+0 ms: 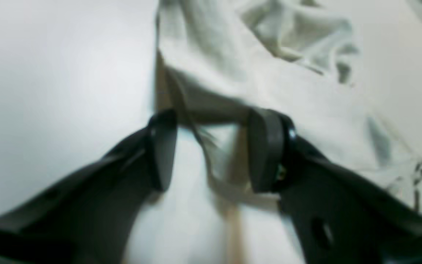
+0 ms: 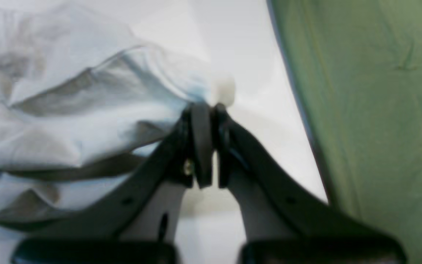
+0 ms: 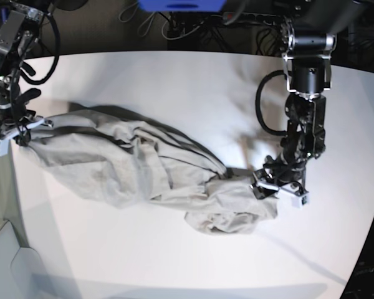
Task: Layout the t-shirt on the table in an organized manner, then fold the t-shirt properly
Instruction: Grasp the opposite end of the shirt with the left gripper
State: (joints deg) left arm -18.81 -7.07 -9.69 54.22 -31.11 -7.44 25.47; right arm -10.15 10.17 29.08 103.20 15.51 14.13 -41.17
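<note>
Black left gripper (image 1: 211, 150) stands half open astride a bunched fold of the shirt (image 3: 143, 168), which stretches crumpled across the table (image 3: 174, 81) to the right gripper (image 2: 209, 146), clamped on its opposite end.

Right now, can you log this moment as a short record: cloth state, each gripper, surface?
cloth: light grey-beige cotton t-shirt, bunched and stretched diagonally, not laid flat
surface: smooth white table, shirt resting on it
right gripper: jaws shut, pinching a shirt edge near the table's edge
left gripper: jaws apart, fabric lying between them at the shirt's other end; grip uncertain
folding: not begun
</note>
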